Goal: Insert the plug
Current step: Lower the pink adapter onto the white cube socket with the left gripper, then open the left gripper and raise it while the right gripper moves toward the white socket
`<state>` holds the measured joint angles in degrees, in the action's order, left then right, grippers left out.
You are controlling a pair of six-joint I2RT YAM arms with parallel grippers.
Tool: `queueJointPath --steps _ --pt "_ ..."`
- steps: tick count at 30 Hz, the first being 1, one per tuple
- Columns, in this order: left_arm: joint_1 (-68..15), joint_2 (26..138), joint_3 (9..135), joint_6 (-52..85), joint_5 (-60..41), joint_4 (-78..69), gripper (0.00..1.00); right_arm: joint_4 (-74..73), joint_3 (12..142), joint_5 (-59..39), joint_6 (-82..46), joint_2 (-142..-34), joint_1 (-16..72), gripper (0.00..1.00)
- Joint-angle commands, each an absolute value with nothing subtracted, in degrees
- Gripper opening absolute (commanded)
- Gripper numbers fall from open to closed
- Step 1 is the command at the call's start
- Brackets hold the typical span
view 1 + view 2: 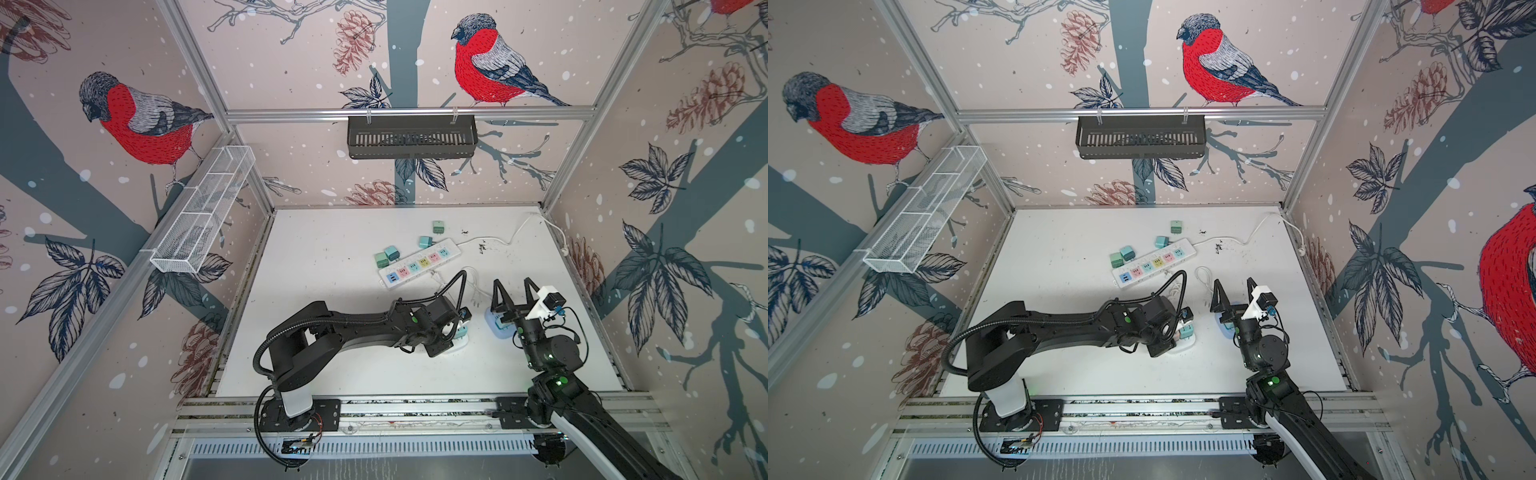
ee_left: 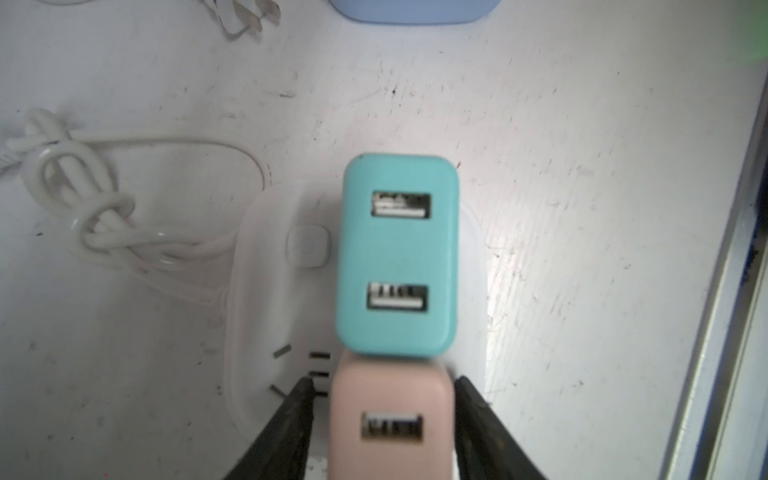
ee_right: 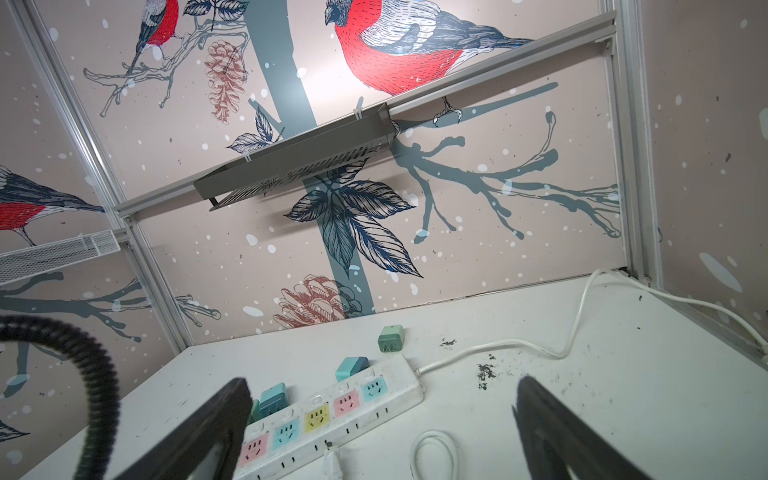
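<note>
Black left fingers [image 2: 286, 432] of yours stand slightly parted either side of pink plug [image 2: 390, 419]; thin gap shows on one side, no grip. Pink plug upright on white socket block [image 2: 257, 291], touching teal plug [image 2: 399, 257] seated beside it. Knotted white cord [image 2: 104, 216] lies near block on worktop [image 2: 561, 208]. Your right fingers [image 3: 199, 432] spread wide, empty, raised, facing long power strip [image 3: 332, 411].

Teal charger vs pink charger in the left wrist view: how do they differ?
The teal charger shows two USB ports; the pink charger shows one, its rest cut off by the frame. The teal charger stands clear; the pink charger sits between the fingers of the left gripper. Both stand on the white power strip.
</note>
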<state>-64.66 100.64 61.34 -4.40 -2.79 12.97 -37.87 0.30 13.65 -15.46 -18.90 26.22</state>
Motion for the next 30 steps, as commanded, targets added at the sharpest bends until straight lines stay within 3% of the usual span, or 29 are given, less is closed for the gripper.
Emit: queueJointPath --steps 1,8,19,22,30 --pt "-64.74 99.09 60.84 -5.09 -2.46 13.0 0.62 -38.56 -5.78 13.49 -16.59 -18.85 26.19 1.0" --pt "-64.72 97.19 59.57 -2.95 -0.35 8.44 0.73 -38.54 -5.8 13.01 -16.64 -18.9 25.98 1.0" --pt "-64.43 79.87 48.88 6.7 19.19 -6.44 0.72 -36.51 -3.64 14.9 -19.83 -21.93 24.99 1.0" --pt "-63.66 73.65 46.65 9.6 26.3 -9.72 0.93 -31.35 0.8 12.45 -23.42 -25.13 25.1 1.0" --pt "-55.52 65.03 47.14 17.9 32.08 -9.7 0.94 -4.24 20.2 14.95 -38.67 -39.33 28.42 0.99"
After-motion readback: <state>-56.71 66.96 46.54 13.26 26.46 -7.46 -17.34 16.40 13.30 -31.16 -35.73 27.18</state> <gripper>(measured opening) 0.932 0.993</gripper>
